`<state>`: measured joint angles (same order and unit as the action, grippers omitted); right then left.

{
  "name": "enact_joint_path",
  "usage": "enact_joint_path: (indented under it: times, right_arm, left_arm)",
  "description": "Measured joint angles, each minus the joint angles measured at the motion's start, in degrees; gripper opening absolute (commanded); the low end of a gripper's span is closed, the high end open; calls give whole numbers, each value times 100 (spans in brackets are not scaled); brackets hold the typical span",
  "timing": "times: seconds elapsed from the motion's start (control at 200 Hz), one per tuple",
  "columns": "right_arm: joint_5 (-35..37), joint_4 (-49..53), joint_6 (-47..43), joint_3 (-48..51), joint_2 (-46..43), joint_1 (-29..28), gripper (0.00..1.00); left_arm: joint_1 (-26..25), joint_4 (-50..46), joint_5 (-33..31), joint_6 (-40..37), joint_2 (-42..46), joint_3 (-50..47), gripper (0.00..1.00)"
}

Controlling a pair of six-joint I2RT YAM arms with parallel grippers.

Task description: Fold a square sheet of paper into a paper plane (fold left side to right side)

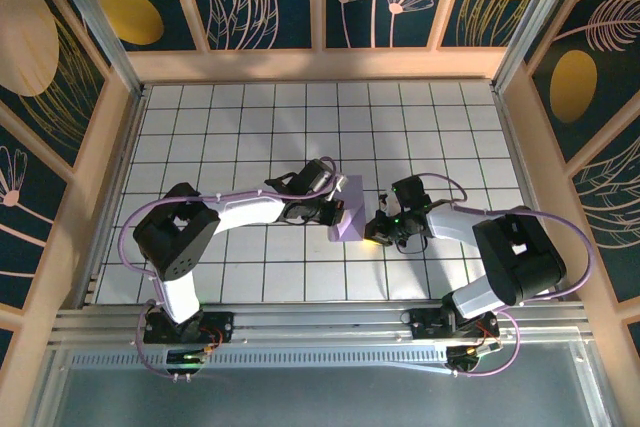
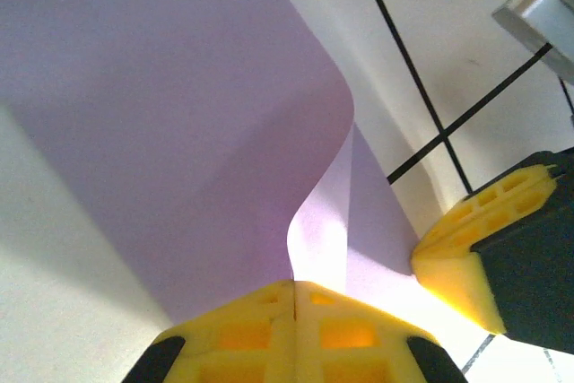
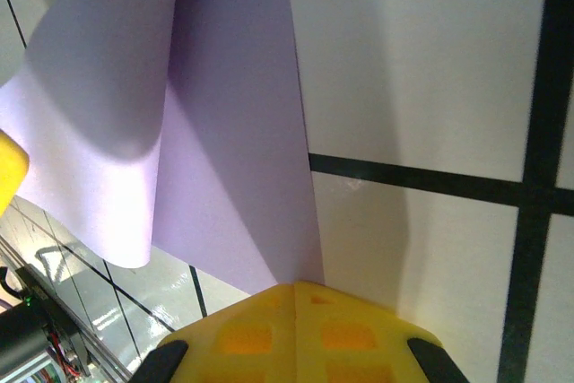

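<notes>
Currently the sheet lies near the middle of the tabletop, between the two arms, and it is not flat. One side is lifted and curls over the part lying on the tiles.

Left pincer: sits at the sheet's left side in the top view. In the left wrist view its yellow fingers are pressed together, with no gap along the seam between them. The sheet rises straight from the fingertips and bends away in a smooth curve, so the left pincer is pinching the raised edge. The lower layer shows beneath the curl.

Right pincer: sits just right of the sheet's near right corner. In the right wrist view its fingers are pressed together as well. The sheet's straight right edge runs down to the right pincer, and the corner ends at the tips. Cannot tell whether the corner is caught between the fingers or only touched by them.

Cross-views: one yellow finger of the right pincer sits at the lower layer's near right corner. A yellow finger of the left pincer shows beside the curled flap.

No crease is visible where the sheet bends; the curl is rounded.
</notes>
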<state>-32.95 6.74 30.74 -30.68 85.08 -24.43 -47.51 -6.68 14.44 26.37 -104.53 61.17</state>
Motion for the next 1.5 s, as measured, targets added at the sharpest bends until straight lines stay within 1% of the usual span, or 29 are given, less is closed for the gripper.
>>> enact_joint_path:
  times: [0.531, 1.501]
  right_arm:
    - [11, 70, -39, -44, 26, 0, 0]
    - [13, 70, -37, -42, 26, -2, 0]
  left_arm:
    - [138, -197, -293, -280, -221, 153, 0]
    - [149, -293, -448, -385, -516, 365, 0]
